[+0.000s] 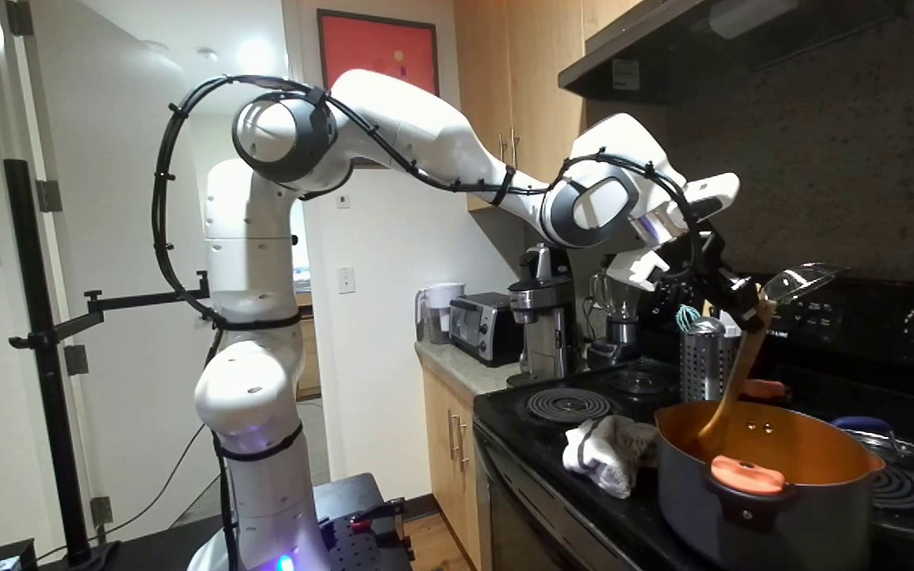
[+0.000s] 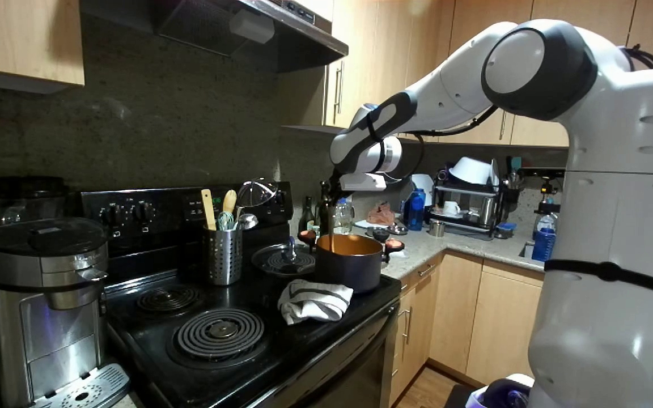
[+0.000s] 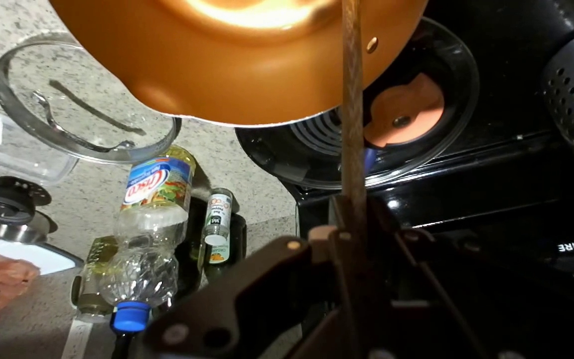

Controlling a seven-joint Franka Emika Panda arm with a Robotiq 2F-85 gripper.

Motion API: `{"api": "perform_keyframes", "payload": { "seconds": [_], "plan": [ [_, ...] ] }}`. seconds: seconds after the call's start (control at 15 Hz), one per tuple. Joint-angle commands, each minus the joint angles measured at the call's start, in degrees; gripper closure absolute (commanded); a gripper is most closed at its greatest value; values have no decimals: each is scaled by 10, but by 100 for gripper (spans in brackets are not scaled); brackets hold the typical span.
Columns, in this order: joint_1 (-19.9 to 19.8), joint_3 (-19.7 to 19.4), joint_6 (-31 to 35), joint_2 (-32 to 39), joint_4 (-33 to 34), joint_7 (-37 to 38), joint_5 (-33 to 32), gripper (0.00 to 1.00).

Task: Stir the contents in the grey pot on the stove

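Large dark-grey round metal pot (image 1: 766, 527), orange-brown inside, seated on glossy black coil-burner stove (image 2: 287, 343). Contents not made out. Long brown wooden spoon (image 1: 743, 369) dipped into pot; touch on floor or rim cannot be told. Handle clenched near upper end by black two-fingered gripper (image 1: 757, 311). Pot mouth lies below jaws; spoon's long axis slanted steeply downward into it. Stirring judged in hand; circling should be kept within rim. White grey-striped cloth towel (image 2: 315, 300) placed just beside pot.
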Motion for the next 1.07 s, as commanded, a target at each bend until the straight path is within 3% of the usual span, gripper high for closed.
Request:
{"api": "perform_keyframes", "payload": {
  "seconds": [0.0,1.0],
  "plan": [
    [0,3,9,16,19,18,8,97],
    [5,-20,57,89,76,161,-35,97]
  ]
}}
